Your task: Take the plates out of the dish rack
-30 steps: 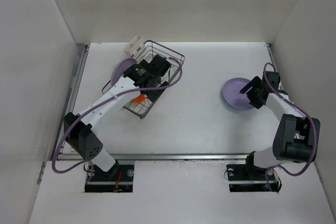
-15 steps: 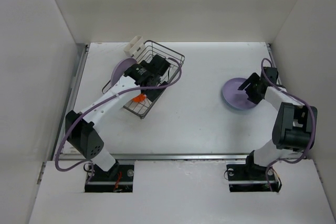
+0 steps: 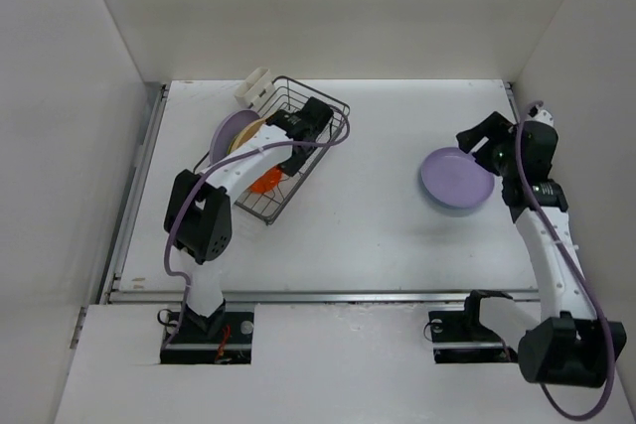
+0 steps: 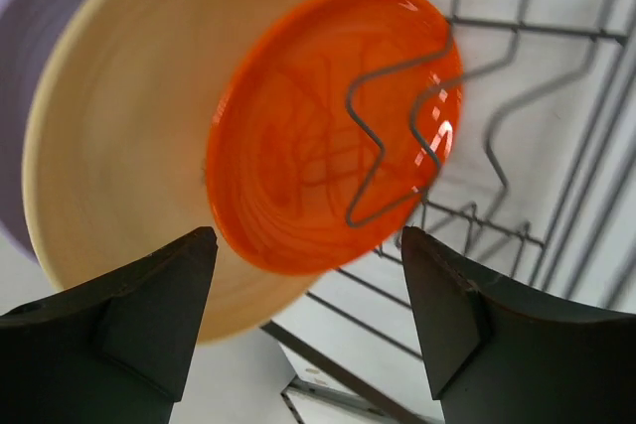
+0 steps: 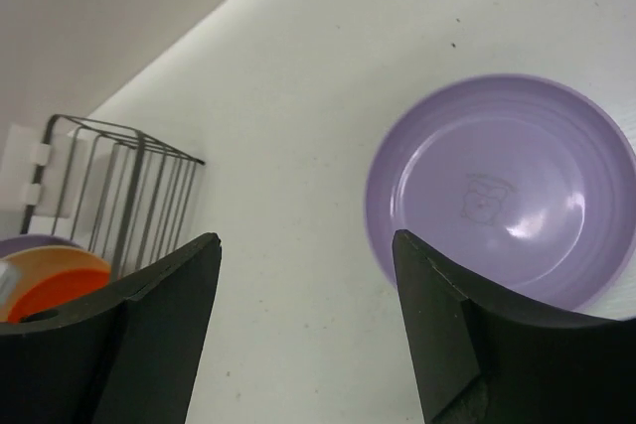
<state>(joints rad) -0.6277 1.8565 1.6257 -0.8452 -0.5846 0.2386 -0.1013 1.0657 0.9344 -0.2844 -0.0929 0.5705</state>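
Note:
The dark wire dish rack (image 3: 333, 106) stands at the back left, with a cream box (image 3: 252, 86) at its far corner. In it stand a purple plate (image 3: 231, 131), a tan plate (image 3: 250, 132) and a small orange plate (image 3: 263, 184). My left gripper (image 3: 298, 141) is open over the rack. In the left wrist view its fingers (image 4: 149, 305) flank the lower edge of the orange plate (image 4: 298, 146), apart from it, with the tan plate (image 4: 129, 146) behind. My right gripper (image 3: 477, 141) is open and empty, above another purple plate (image 3: 456, 179) lying flat on the table.
White walls close in the table on the left, back and right. In the right wrist view the flat purple plate (image 5: 502, 191) lies right of my open gripper (image 5: 303, 240), and the rack (image 5: 129, 196) stands far left. A metal rail runs along the table's front edge (image 3: 328, 295).
My right arm has lifted and drawn back from the purple plate, which stays on the table. My left arm has folded its elbow in and its gripper has come down lower over the rack.

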